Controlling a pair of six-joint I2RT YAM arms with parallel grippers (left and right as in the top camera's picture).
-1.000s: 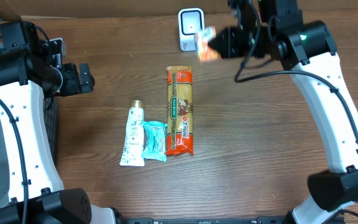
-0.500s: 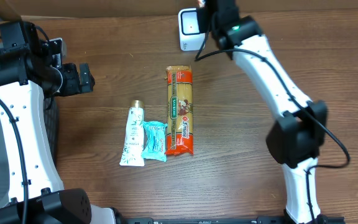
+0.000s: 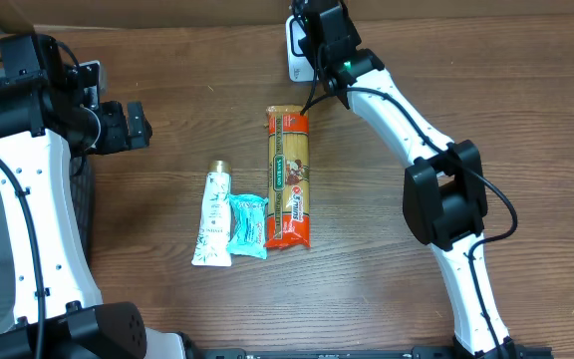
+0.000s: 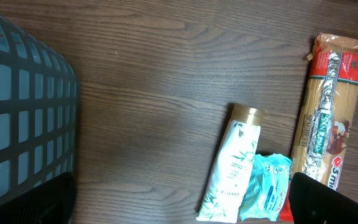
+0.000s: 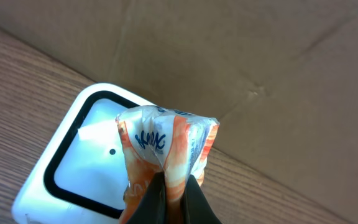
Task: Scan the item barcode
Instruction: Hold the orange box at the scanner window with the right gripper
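The right pincer [image 5: 169, 194] is clamped on a crinkly orange-and-white plastic packet [image 5: 166, 146], which covers part of the white rounded scanner [image 5: 79, 165] at 12 o'clock on the wooden bench [image 3: 167, 299]. The left pincer [image 3: 138, 125], fingers apart, hovers at 9 o'clock beside a dark mesh basket [image 4: 17, 118]. Mid-bench lie a long spaghetti packet [image 3: 288, 178], a teal packet [image 3: 248, 225] and a white gold-capped tube [image 3: 212, 216].

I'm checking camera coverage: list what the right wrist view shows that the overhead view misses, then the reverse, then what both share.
Only right wrist: the orange-and-white packet pinched in the shut right gripper. Only overhead: the spaghetti pack, tube, teal packet and open left gripper. Both: the white scanner and wooden table.
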